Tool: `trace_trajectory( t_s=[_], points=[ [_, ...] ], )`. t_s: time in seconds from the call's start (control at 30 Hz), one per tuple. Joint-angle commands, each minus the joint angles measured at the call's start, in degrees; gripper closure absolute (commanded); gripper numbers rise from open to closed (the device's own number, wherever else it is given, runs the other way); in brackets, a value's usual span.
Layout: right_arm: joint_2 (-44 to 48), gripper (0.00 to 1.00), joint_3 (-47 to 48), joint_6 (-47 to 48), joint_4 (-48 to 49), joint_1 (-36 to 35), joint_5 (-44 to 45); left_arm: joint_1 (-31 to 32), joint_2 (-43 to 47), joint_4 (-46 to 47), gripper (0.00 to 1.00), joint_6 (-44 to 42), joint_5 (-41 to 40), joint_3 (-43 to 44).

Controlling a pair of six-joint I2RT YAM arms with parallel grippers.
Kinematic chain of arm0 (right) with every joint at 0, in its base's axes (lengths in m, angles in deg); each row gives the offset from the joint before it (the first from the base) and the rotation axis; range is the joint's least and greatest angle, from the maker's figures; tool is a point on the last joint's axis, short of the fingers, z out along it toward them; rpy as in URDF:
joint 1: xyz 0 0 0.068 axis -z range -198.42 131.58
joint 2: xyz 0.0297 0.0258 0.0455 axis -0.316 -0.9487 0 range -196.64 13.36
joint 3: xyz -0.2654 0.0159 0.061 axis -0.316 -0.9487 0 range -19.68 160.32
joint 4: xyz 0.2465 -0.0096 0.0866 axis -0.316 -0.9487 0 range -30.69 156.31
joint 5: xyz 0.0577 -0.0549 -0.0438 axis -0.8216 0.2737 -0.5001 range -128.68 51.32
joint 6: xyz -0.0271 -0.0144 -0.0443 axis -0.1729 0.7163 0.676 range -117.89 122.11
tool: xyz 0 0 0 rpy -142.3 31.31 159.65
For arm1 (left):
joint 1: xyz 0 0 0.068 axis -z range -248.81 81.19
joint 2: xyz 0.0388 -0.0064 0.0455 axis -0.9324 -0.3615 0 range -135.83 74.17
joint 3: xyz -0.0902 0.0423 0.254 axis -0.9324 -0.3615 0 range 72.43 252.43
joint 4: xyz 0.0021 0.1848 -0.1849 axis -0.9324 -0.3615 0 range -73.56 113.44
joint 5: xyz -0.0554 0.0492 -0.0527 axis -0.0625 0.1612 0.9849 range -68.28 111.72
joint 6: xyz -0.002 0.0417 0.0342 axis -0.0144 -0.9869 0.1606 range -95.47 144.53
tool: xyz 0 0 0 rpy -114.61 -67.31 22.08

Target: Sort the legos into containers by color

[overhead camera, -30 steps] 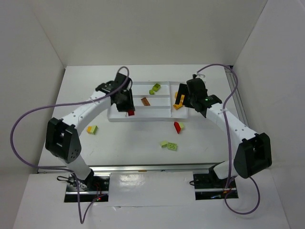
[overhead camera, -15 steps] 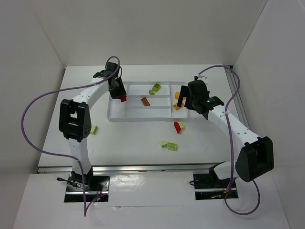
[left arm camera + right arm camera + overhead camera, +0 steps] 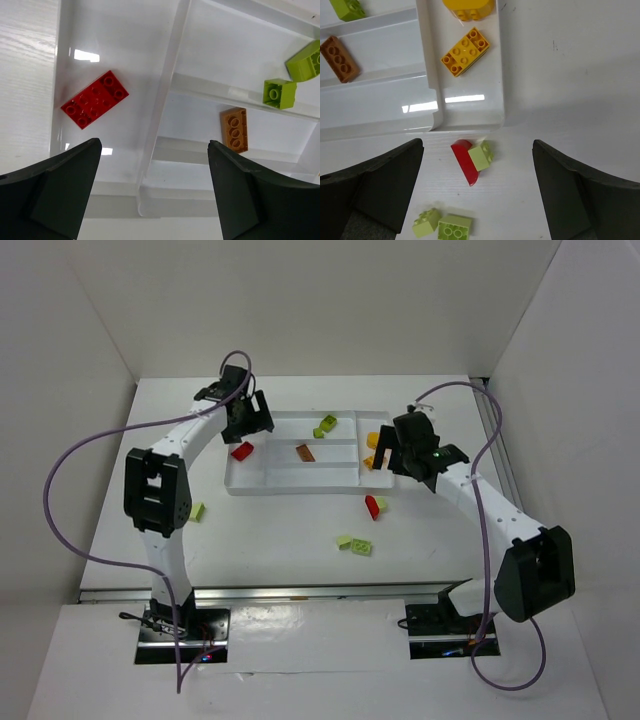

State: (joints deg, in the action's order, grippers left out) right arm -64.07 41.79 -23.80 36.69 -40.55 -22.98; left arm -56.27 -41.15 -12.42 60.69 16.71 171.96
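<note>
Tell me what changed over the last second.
The left gripper carried the red brick farther back and left over the tray and let it go; it now lies in the left compartment. The right gripper, open near the orange brick, barely shifted. The green bricks on the table stayed put.
</note>
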Motion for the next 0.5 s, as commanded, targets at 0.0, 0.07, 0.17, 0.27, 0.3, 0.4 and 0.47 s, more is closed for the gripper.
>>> trace_trajectory(
  t_s=[0.0, 0.07, 0.17, 0.27, 0.3, 0.4, 0.47],
  points=[
    [1.1, 0.03, -2.0, 0.0, -1.0, 0.1, 0.1, 1.7, 8.0, 1.4, 0.02, -1.4, -2.5, -2.0],
    [3.1, 0.04, -5.3, -1.2, -0.3, -0.5, -1.7, 3.9, 12.7, 2.3, 0.03, -2.9, -4.6, -3.2],
    [3.7, 0.04, -10.0, -3.8, -0.3, -2.1, -1.7, 6.2, 18.7, 6.1, 0.05, -7.7, -1.0, -7.2],
    [2.3, 0.06, -11.5, -4.9, -1.0, -2.7, -2.3, 7.9, 21.6, 8.5, 0.06, -10.2, 4.6, -11.0],
    [2.3, 0.06, -11.6, -4.9, -1.0, -3.3, -3.8, 8.7, 22.2, 8.5, 0.07, -10.2, 5.9, -11.6],
    [-0.3, 0.08, -12.1, -3.4, -0.3, -4.6, -5.1, 10.3, 22.7, 8.5, 0.08, -10.8, 9.1, -13.2],
    [-3.7, 0.08, -11.4, -0.7, 1.3, -4.6, -8.1, 11.0, 22.7, 8.5, 0.08, -10.8, 9.6, -13.8]
  ],
)
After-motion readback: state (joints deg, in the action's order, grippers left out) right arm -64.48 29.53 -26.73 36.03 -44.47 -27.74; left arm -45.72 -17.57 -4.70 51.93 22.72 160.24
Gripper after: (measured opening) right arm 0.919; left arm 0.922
